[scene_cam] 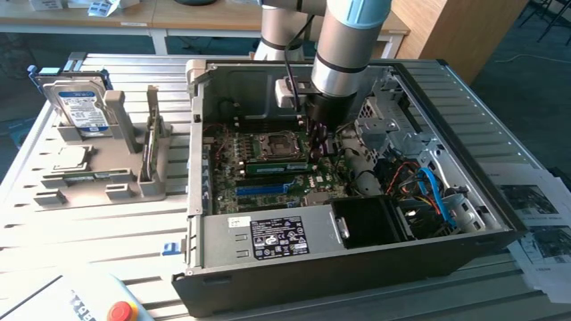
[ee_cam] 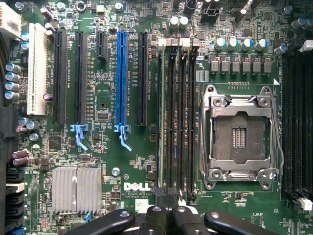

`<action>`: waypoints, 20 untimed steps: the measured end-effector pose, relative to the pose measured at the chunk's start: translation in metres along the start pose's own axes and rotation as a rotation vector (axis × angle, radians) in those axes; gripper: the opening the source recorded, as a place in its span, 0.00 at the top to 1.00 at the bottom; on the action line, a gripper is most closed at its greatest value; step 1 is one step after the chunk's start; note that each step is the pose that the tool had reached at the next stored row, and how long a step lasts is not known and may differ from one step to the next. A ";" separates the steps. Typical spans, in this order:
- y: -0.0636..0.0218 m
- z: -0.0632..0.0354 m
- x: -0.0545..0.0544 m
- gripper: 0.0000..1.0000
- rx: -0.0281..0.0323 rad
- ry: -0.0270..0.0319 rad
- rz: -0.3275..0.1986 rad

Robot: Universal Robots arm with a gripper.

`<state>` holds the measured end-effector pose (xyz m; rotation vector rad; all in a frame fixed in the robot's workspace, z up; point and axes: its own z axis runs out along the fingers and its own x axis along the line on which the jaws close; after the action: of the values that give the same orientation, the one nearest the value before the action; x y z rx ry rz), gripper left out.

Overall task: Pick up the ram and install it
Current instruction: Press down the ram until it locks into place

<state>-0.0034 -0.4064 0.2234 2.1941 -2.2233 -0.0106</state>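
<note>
A long green ram stick (scene_cam: pixel 275 167) stands on edge in a memory slot of the motherboard, just beside the CPU socket (scene_cam: pixel 275 144). From the wrist view I see it edge-on as a thin strip (ee_cam: pixel 159 112) in the outermost of the black memory slots (ee_cam: pixel 177 117). My gripper (scene_cam: pixel 323 147) hangs inside the open computer case, low over the board at the end of those slots. Its black fingers meet tip to tip (ee_cam: pixel 169 211), shut, with nothing between them. Whether they touch the stick I cannot tell.
A grey holder (scene_cam: pixel 107 187) at the exterior view's left carries a silver hard drive (scene_cam: pixel 80 107) and another upright stick (scene_cam: pixel 150 134). Case walls (scene_cam: pixel 192 134), the power supply (scene_cam: pixel 277 234), a drive cage (scene_cam: pixel 402 127) and cables (scene_cam: pixel 432 187) hem in the board. A blue slot (ee_cam: pixel 121 73) lies beside the memory slots.
</note>
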 end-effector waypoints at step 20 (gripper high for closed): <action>0.0000 -0.0017 0.000 0.90 0.0000 -0.0002 0.000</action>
<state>-0.0034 -0.4063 0.2251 2.1942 -2.2236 -0.0108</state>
